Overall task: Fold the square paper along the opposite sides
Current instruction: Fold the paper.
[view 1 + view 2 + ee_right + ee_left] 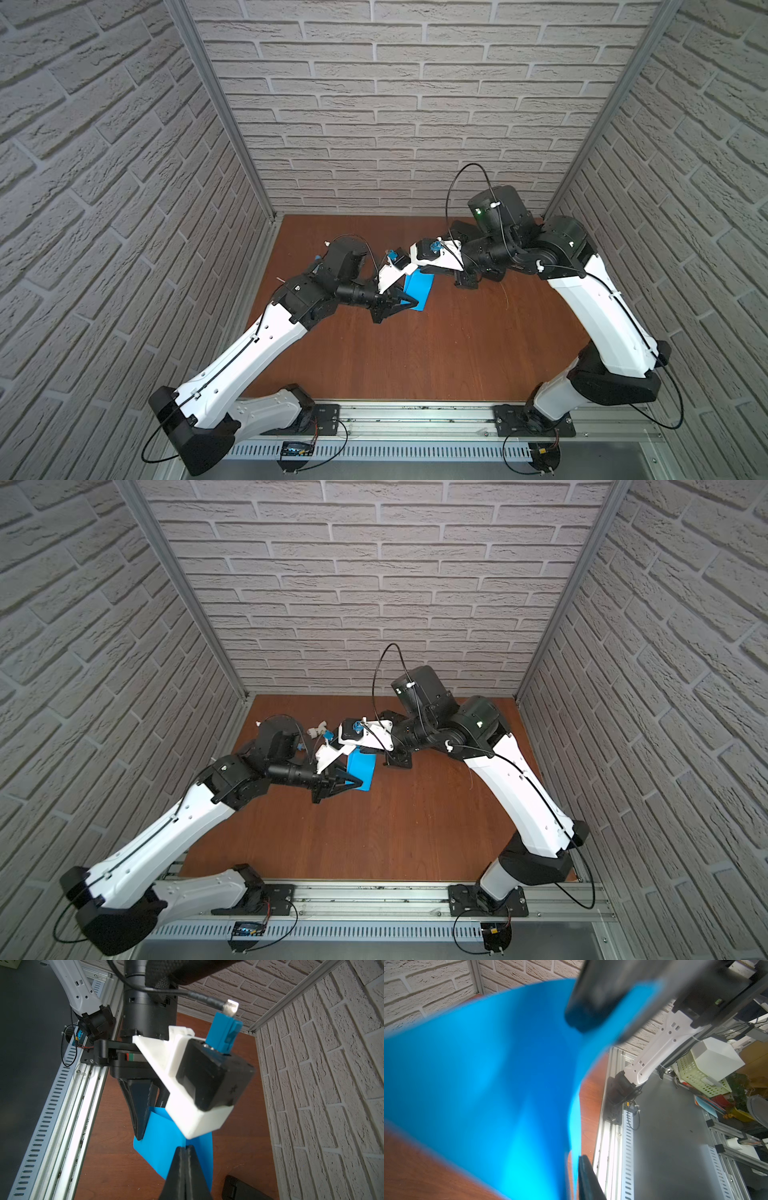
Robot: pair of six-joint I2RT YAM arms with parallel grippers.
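Note:
The square paper (417,286) (362,771) is bright blue, bent over itself and lifted off the wooden table between both arms. My right gripper (185,1148) is shut on one edge of it, with the sheet (164,1142) pinched between the two pads; in both top views it (426,272) (362,751) lies under its wrist camera. My left gripper (411,302) (357,782) reaches the paper's near corner. In the left wrist view the blurred paper (488,1084) fills the picture beside one black finger (586,1178) and hides the other finger.
A black case (239,1188) (467,282) (397,762) lies on the table just right of the paper. A small white-and-blue object (314,730) sits at the back left behind my left arm. Brick walls close three sides; an aluminium rail (415,415) runs along the front.

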